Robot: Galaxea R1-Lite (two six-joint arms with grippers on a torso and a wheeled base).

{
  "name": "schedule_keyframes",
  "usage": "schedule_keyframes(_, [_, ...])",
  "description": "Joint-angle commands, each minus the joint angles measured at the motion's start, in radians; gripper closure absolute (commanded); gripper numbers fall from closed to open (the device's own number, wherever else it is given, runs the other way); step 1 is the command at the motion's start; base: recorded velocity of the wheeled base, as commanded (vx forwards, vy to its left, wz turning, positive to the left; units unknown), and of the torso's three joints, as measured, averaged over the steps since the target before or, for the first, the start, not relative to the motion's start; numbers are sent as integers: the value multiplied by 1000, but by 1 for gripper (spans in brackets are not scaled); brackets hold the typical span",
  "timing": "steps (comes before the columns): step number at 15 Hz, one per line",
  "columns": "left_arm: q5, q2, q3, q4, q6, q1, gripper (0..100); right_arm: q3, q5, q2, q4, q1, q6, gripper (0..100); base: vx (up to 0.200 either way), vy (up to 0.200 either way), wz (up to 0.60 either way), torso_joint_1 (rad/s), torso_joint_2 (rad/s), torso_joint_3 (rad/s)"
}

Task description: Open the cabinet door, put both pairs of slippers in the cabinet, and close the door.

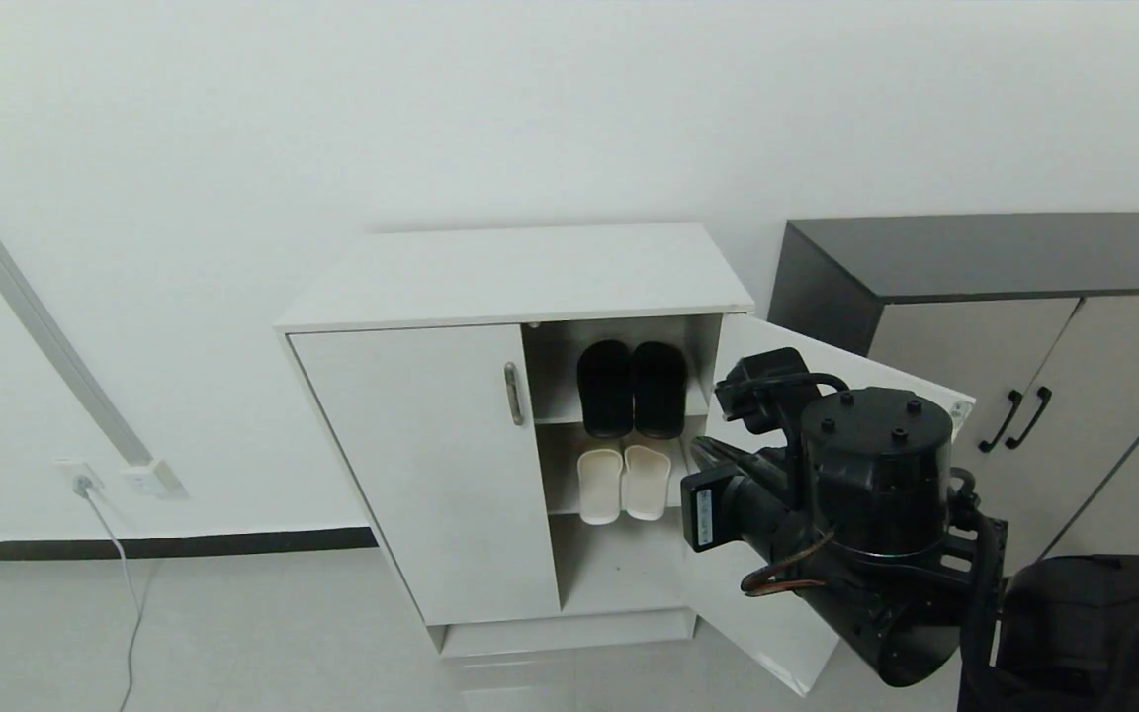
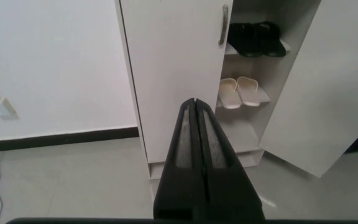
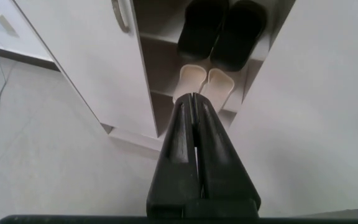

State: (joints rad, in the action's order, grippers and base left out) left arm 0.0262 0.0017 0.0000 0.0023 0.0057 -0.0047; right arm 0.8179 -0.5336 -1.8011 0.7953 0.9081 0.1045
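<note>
R door (image 1: 759,641) open; black slippers (image 1: 632,389) inside, white slippers (image 1: 625,482) just below; L pincer (image 2: 194,102) & R pincer (image 3: 193,96) both clamped to, empty.

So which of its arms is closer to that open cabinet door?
Right. The right gripper sits close beside the open door; the left gripper is farther back, out in front of the closed door.

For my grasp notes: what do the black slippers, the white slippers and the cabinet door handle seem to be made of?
Black slippers: probably moulded foam or rubber, matte; thick one-piece shape.
White slippers: likely the same, smooth and matte.
Handle: looks like brushed metal; slim grey bar, slight sheen.
</note>
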Motion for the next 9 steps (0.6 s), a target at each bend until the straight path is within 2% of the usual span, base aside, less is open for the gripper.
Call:
schedule_keyframes(1, [0,0,0,-1,0,0,100,-5,0,-6,4,0,0,100,0,0,0,217,-530,-320])
schedule_keyframes(5, [0,0,0,1,0,0,100,-16,0,-7,5,-14,-8,100,0,0,0,238,-559,-323])
schedule_keyframes(9, [0,0,0,1,0,0,100,-16,0,-7,5,-25,-12,100,0,0,0,78,-166,-94])
